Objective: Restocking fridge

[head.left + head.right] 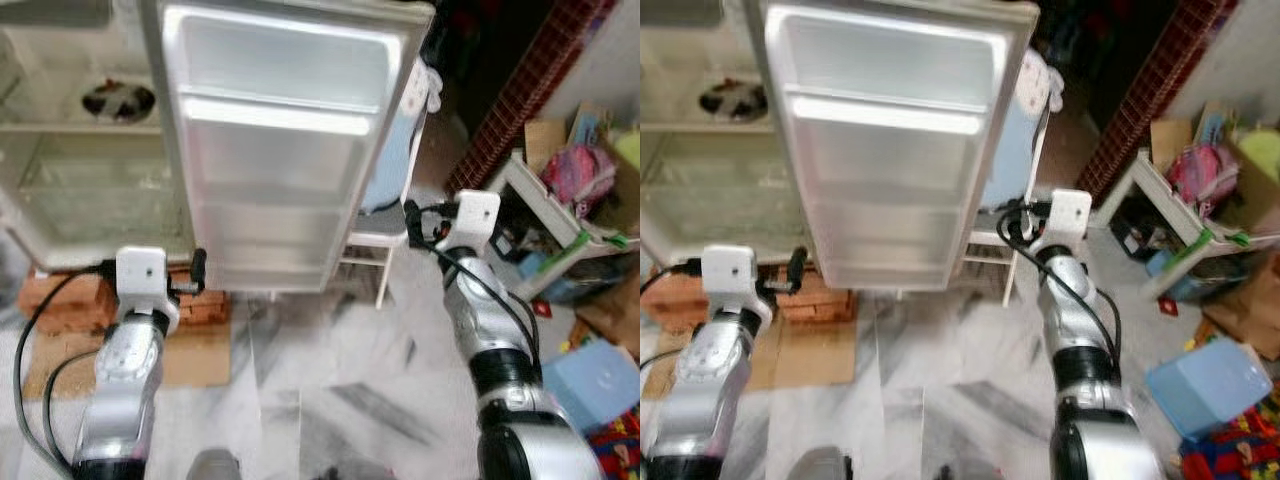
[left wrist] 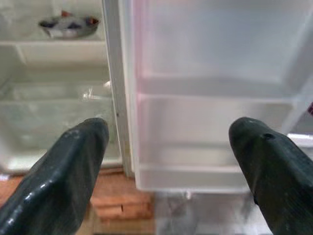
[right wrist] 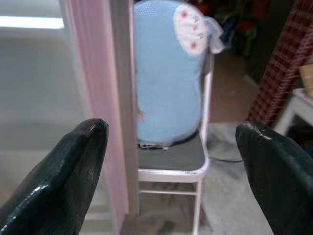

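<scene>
a fridge (image 1: 70, 190) is standing on bricks (image 1: 60, 300) at ten o'clock, its door (image 1: 280, 150) swinging wide at twelve, likely to open the bare shelves for restocking. a chair (image 3: 171, 161) with a blue cushion (image 3: 164, 83) is sitting behind the door at one o'clock. the left pincer (image 2: 166, 171) and right pincer (image 3: 171, 176) are both spreading wide and carrying nothing, flanking the door's lower edge. a bowl (image 2: 68, 25) is resting on an upper shelf.
</scene>
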Controlling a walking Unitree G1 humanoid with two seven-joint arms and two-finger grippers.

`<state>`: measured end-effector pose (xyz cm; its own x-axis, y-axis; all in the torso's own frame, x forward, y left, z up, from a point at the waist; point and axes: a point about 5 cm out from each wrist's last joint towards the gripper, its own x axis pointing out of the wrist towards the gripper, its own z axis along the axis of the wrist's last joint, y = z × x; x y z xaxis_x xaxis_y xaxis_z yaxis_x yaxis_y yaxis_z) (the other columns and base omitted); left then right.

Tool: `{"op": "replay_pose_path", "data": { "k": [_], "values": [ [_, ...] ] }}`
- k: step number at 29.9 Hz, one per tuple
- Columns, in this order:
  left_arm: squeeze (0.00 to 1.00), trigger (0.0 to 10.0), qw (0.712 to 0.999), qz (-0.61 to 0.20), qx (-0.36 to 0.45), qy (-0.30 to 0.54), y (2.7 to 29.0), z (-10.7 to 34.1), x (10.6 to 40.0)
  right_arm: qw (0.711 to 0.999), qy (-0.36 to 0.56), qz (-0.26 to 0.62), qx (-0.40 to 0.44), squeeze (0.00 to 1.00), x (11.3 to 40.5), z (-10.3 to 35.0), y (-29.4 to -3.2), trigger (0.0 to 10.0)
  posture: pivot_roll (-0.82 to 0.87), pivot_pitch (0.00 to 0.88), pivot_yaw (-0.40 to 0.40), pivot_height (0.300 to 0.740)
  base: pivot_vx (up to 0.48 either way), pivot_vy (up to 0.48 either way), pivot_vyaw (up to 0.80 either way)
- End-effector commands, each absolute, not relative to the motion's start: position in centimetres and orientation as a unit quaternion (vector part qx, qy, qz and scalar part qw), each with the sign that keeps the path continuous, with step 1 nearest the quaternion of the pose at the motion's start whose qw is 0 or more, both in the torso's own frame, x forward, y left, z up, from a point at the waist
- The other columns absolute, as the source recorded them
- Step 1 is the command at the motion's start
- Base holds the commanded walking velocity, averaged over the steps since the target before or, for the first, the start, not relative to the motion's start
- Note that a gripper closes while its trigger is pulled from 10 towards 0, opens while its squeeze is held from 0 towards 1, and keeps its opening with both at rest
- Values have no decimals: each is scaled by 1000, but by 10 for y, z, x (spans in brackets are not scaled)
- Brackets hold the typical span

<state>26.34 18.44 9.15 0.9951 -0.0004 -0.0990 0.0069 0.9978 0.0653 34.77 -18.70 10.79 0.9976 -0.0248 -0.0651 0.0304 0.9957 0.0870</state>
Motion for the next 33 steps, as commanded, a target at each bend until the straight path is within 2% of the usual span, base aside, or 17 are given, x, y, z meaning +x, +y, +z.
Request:
{"op": "replay_pose_path", "data": {
  "k": [1,9,12,18,21,22,25,28,29,32,33],
  "values": [
    [0,10000,998,14,42,53,194,92,264,999,21,7,48,0,352,114,-174,10000,126,121,-121,740,480,0,794],
    [0,10000,998,20,39,55,195,92,264,998,19,21,50,0,352,113,-170,10000,127,120,-121,740,480,0,688],
    [0,10000,997,21,41,56,195,92,265,998,19,20,52,0,353,113,-170,10000,127,119,-122,740,480,0,142],
    [0,10000,997,21,42,59,193,91,264,998,24,21,47,0,349,110,-175,10000,128,117,-123,740,0,0,0],
    [0,10000,997,23,42,60,194,90,265,997,43,53,47,0,346,103,-178,10000,125,132,-126,740,0,0,0],
    [0,10000,997,25,41,60,194,90,265,991,68,103,51,0,342,96,-175,10000,125,128,-126,740,0,0,0],
    [0,10000,997,27,39,59,195,90,265,984,93,145,56,0,337,89,-172,10000,126,128,-128,740,0,0,0],
    [0,10000,997,27,40,60,194,90,265,962,158,221,41,0,327,71,-172,10000,122,133,-125,740,0,0,0],
    [0,10000,997,25,41,62,194,89,265,947,214,240,-7,0,321,57,-180,10000,122,133,-125,740,0,0,0],
    [0,10000,997,25,41,63,193,89,265,940,246,230,-49,0,320,50,-189,10000,122,132,-125,740,0,0,0],
    [0,10000,997,25,42,63,193,89,265,940,266,202,-75,0,323,48,-200,10000,128,132,-126,740,0,0,0]
  ]
}}
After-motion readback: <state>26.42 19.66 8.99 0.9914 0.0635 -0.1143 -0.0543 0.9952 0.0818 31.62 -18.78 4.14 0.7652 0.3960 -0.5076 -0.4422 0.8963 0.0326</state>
